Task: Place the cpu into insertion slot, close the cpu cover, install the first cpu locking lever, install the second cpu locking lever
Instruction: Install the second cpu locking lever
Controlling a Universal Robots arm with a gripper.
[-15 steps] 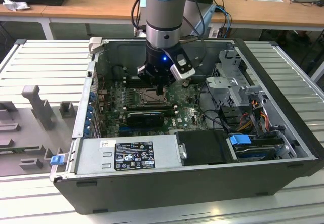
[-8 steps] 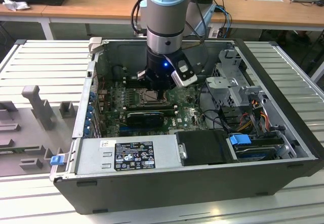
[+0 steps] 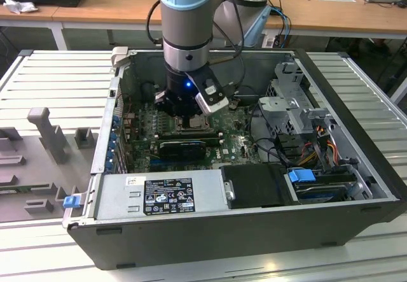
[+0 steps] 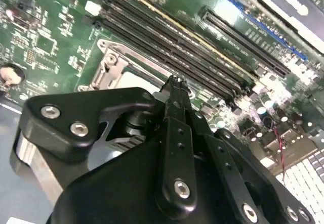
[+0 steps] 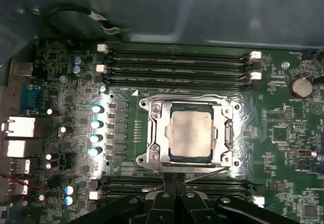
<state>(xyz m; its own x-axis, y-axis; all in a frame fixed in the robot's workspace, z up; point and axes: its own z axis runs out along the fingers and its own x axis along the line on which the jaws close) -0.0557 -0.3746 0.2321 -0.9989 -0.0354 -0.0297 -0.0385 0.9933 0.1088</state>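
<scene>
In the first wrist view the cpu (image 5: 190,133), a silver-grey square, lies in the insertion slot (image 5: 143,102) on the green board. The cpu cover (image 5: 154,133) lies flat around it as a metal frame. My gripper (image 5: 175,177) is shut, its fingertips together right at one edge of the socket. A thin metal lever (image 5: 207,171) runs along that edge beside the tips. The second wrist view has the shut gripper (image 4: 174,82) pointing at the socket frame (image 4: 109,64). In the exterior view the gripper (image 3: 184,118) hangs low inside the computer case, over the socket.
Long black memory slots (image 5: 177,67) run along both sides of the socket. A long black card (image 3: 183,147) lies just in front of the gripper. The power supply (image 3: 159,193), a drive cage (image 3: 286,104) and loose cables (image 3: 305,148) crowd the case.
</scene>
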